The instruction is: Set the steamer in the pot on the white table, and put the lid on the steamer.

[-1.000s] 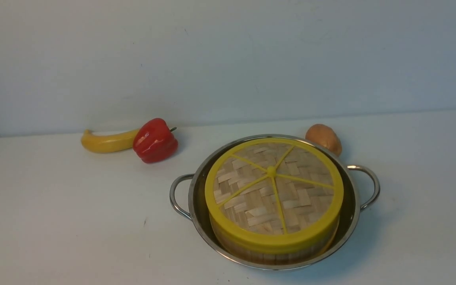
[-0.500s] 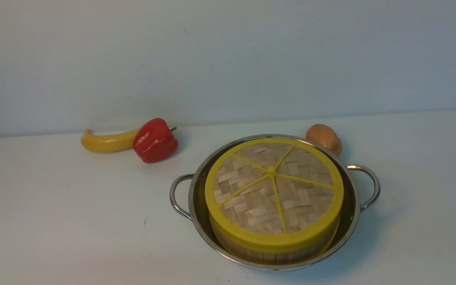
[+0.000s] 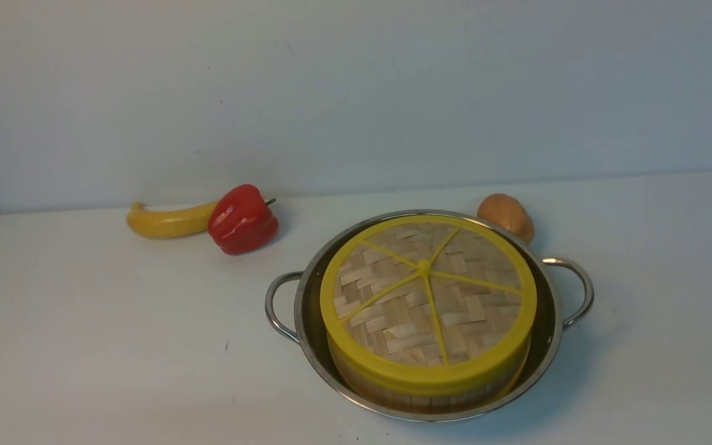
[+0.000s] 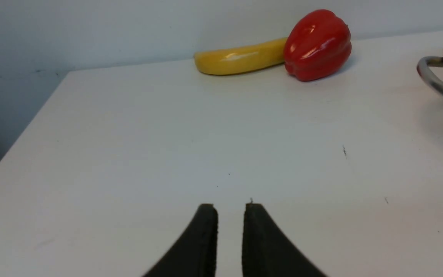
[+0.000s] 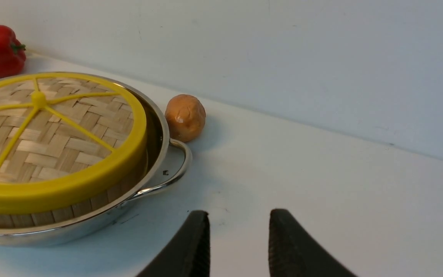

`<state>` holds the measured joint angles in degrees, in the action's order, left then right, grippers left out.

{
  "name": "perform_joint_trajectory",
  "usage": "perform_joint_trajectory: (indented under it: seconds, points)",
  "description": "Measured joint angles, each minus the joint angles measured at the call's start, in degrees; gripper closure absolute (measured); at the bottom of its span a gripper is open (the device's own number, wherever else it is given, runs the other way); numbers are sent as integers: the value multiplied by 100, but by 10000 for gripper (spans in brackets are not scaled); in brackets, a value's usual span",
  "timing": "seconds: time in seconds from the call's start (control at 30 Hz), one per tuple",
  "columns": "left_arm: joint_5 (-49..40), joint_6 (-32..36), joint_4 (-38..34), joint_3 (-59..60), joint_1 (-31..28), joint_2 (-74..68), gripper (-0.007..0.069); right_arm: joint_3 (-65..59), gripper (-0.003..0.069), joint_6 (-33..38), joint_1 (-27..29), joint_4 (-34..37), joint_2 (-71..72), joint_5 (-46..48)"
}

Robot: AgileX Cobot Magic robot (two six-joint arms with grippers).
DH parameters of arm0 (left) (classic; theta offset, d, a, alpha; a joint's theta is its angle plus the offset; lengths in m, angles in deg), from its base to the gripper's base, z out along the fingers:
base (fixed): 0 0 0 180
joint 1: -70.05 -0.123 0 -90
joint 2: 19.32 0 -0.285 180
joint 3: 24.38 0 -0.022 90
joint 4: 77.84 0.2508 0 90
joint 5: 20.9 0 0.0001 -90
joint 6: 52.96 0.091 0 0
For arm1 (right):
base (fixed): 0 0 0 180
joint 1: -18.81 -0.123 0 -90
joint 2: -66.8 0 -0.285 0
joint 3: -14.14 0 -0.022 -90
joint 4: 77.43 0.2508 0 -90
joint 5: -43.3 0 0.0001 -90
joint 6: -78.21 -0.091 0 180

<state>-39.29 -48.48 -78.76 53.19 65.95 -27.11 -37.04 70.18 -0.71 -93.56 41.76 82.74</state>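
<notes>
A: Where was the round bamboo steamer basket (image 3: 430, 386) at that moment?

B: It sat inside the wide shiny steel pot (image 3: 303, 312) on the plain white table (image 3: 96, 334). The flat woven bamboo lid with the yellow rim and spokes (image 3: 427, 300) lay on top of it, covering it fully.

A: And the two grippers?

B: The left gripper (image 4: 230, 215) was over bare table, its black fingers a little apart, holding nothing. The right gripper (image 5: 239, 221) was high above the table, well short of the pot, its fingers more widely apart, also empty.

A: Anything else on the table?

B: A yellow banana (image 3: 167, 221) touched a red bell pepper (image 3: 241, 219) near the wall, and a brown potato (image 3: 505, 216) lay just behind the pot.
</notes>
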Motion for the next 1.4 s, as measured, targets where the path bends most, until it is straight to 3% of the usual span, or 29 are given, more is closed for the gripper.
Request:
perform_joint_trajectory:
  seconds: [0.13,0.33,0.47,0.83,1.4]
  points:
    - [0,0,0,0,0,0,519,0,420,-22,220,59,0,-21]
    - [0,0,0,0,0,0,508,-116,420,-394,1911,924,15,-1001]
    - [0,0,0,0,0,0,501,-617,420,-409,2353,1077,158,-1577]
    - [0,0,0,0,0,0,487,-2423,420,-432,2410,1185,1566,-1964]
    - [0,0,0,0,0,0,468,-2653,420,-432,2410,1199,1698,-2048]
